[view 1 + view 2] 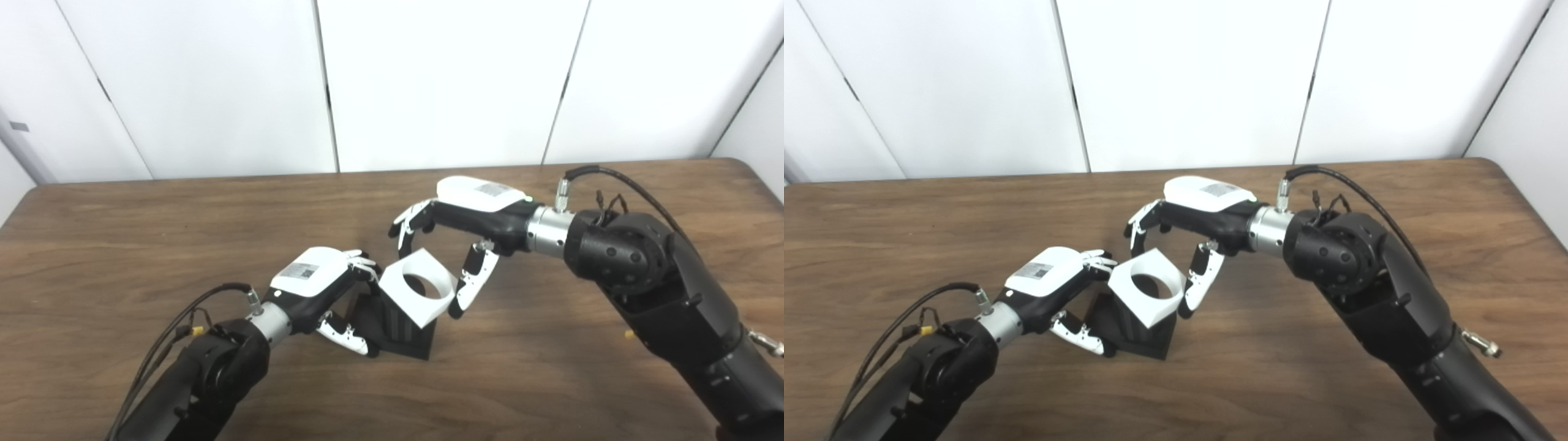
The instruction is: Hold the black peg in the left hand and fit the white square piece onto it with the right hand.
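The black peg stands on the wooden table near the middle. My left hand is shut on it from the left, fingers over its top edge and thumb low on its front side. A white square piece with a round hole sits tilted on top of the peg, and dark peg shows through the hole. From the right, my right hand reaches over it, fingers on the far upper edge and thumb against the right corner. How deep the piece sits on the peg is hidden.
White wall panels rise behind the table's far edge. My right forearm crosses the right half of the table and the left forearm comes in at the bottom left.
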`<state>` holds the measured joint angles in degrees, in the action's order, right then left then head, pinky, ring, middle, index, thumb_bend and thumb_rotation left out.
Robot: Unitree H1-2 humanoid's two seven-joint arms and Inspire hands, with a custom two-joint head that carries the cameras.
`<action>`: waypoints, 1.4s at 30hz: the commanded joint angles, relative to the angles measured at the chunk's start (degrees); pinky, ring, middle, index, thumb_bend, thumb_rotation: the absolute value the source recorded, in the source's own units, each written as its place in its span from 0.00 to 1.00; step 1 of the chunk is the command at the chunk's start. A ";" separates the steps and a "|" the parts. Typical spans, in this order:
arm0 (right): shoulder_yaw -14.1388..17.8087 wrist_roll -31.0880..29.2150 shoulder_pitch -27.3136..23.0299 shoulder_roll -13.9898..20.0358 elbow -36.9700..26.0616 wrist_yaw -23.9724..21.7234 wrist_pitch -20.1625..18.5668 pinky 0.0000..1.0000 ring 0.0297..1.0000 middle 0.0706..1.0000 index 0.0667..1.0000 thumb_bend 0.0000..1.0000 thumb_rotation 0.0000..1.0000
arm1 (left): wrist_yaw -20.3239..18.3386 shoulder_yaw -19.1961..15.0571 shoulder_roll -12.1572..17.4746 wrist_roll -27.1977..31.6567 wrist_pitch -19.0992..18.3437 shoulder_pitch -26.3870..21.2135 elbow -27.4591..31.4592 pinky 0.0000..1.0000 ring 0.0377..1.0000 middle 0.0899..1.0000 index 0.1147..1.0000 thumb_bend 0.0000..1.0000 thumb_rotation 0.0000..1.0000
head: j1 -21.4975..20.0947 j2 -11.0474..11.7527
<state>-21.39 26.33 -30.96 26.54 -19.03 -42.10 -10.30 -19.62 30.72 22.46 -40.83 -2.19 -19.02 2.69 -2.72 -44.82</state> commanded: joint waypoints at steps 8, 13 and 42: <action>-0.02 0.26 -1.96 -0.88 1.49 1.79 2.80 0.74 0.83 0.80 0.44 0.52 0.13 | -5.76 2.83 -0.85 -0.11 -1.38 2.32 -2.17 0.73 0.92 0.82 0.42 0.52 0.07 | 0.04 -0.21; -0.32 0.80 -1.89 -1.13 2.10 2.01 2.96 0.73 0.83 0.80 0.44 0.52 0.13 | -6.71 3.03 -0.95 -0.41 -2.24 2.22 -1.47 0.75 0.92 0.83 0.42 0.52 0.07 | 0.10 -0.37; -2.07 1.44 -2.52 -3.67 4.89 2.84 4.25 0.73 0.82 0.78 0.44 0.52 0.13 | -6.48 3.45 -1.43 -0.73 -2.76 2.28 -1.31 0.75 0.91 0.83 0.42 0.52 0.07 | 0.53 -0.98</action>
<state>-23.32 28.37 -31.40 23.57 -13.31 -40.14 -8.41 -20.28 30.96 21.96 -41.22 -3.70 -19.03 3.38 -2.11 -45.79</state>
